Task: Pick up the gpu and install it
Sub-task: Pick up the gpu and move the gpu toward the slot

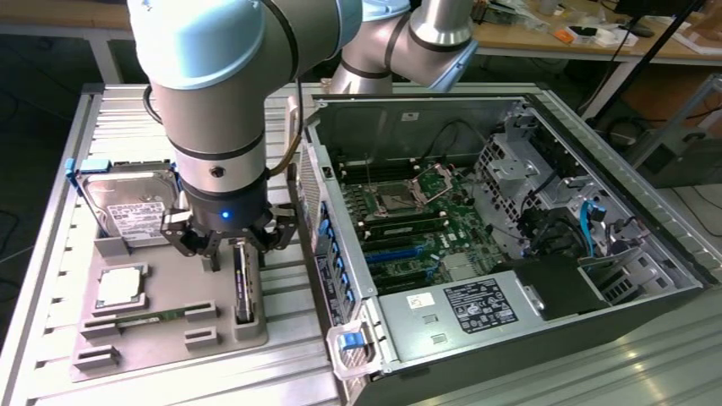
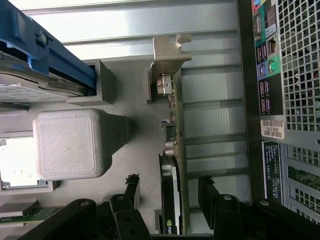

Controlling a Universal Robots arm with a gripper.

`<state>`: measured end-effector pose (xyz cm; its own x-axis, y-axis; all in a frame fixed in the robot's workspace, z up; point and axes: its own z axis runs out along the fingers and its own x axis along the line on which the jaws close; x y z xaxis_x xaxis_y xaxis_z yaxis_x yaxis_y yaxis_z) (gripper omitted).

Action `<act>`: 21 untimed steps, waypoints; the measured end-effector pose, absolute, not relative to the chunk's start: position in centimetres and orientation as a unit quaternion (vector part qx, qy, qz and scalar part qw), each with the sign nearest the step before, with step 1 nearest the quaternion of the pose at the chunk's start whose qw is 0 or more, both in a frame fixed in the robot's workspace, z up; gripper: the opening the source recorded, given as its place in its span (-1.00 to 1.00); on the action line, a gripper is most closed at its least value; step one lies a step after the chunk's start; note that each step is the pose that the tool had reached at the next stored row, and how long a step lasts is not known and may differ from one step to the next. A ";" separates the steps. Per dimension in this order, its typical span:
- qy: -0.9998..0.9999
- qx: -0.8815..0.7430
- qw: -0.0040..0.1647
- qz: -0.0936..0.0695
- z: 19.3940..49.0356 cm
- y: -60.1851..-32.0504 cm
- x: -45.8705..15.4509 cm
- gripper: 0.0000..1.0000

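Your gpu (image 1: 242, 286) stands on edge in a slot of the grey tray (image 1: 158, 347), beside the computer case (image 1: 542, 372). The pincer (image 1: 226, 241) hangs open just over it, one jaw each side. If you close off-centre, the card could tip or scrape.

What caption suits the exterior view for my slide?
Open gripper poised over the gpu standing on edge in its gray tray, beside the opened computer case.
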<state>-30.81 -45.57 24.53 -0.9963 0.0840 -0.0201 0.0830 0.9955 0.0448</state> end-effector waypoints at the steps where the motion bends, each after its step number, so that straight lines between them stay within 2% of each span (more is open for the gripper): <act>1: 0.999 0.042 0.011 0.022 24.5 -45.6 -30.8 0.17; 2: 0.999 0.042 0.011 0.022 24.5 -45.6 -30.8 0.04; 3: 0.999 0.042 0.011 0.022 24.5 -45.6 -30.8 0.04; 4: 0.999 0.042 0.011 0.022 24.5 -45.6 -30.8 -0.10; 21: 0.999 0.042 0.011 0.022 24.3 -45.9 -30.8 -0.10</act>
<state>-30.81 -45.94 24.32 -0.9962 0.0852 -0.0201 0.0843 0.9954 0.0448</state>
